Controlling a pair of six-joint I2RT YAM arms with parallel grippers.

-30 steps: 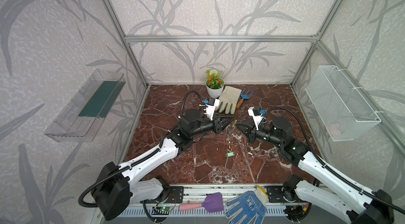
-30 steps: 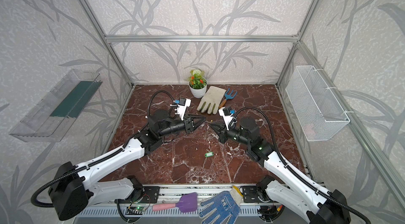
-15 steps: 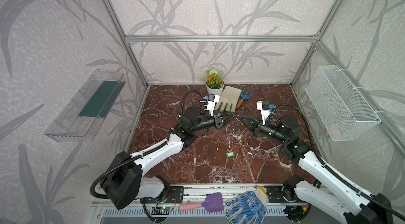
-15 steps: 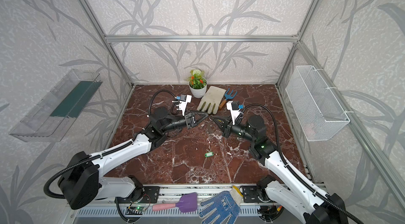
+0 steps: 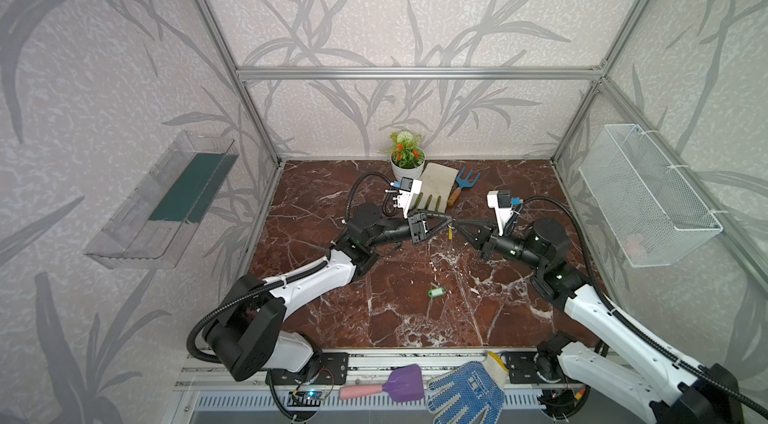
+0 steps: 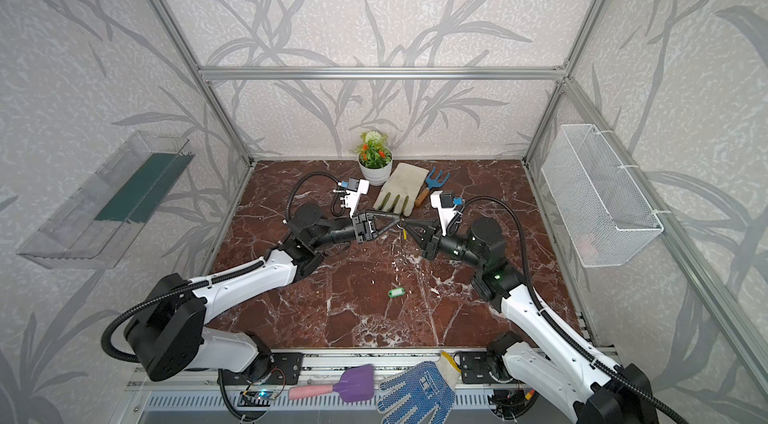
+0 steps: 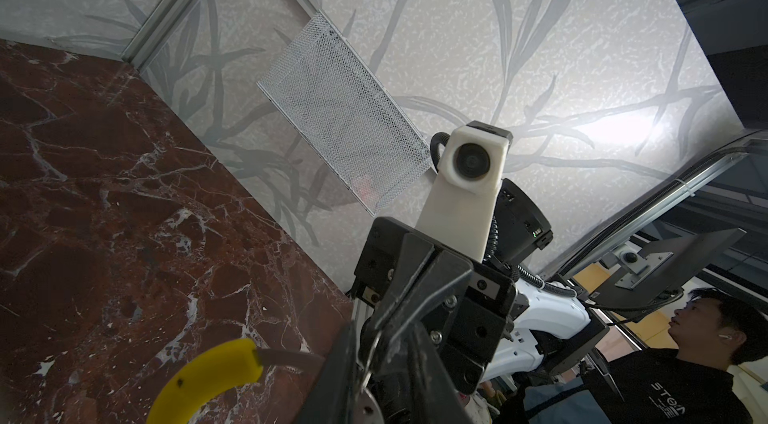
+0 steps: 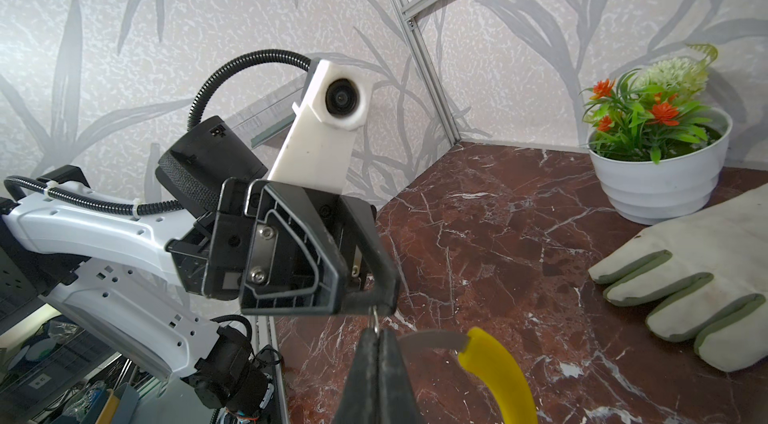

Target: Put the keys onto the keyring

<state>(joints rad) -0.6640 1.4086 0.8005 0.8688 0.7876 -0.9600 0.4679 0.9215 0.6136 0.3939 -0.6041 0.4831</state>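
Both grippers meet tip to tip in the air over the middle of the marble floor. The keyring hangs between them; its yellow sleeve (image 5: 450, 234) (image 6: 402, 234) dangles just below the tips. My left gripper (image 5: 448, 219) (image 6: 400, 219) (image 7: 374, 368) is shut on a small silver ring (image 8: 375, 316) of it. My right gripper (image 5: 456, 223) (image 6: 406, 222) (image 8: 376, 337) is shut on the keyring, and the grey hoop with the yellow sleeve (image 8: 498, 372) (image 7: 199, 376) sticks out beside its fingers. The keys, a green tag (image 5: 436, 291) (image 6: 396, 291), lie on the floor nearer the front, apart from both grippers.
A white flower pot (image 5: 407, 164), a beige glove (image 5: 434, 189) and a blue hand rake (image 5: 463, 185) lie at the back. A mesh basket (image 5: 648, 193) hangs on the right wall, a clear shelf (image 5: 166, 202) on the left. A purple scoop (image 5: 399, 384) and blue glove (image 5: 465, 393) lie beyond the front rail.
Both grippers have risen and moved toward the back with the keyring, and their tips have drawn closer together. The green tag has stayed where it was.
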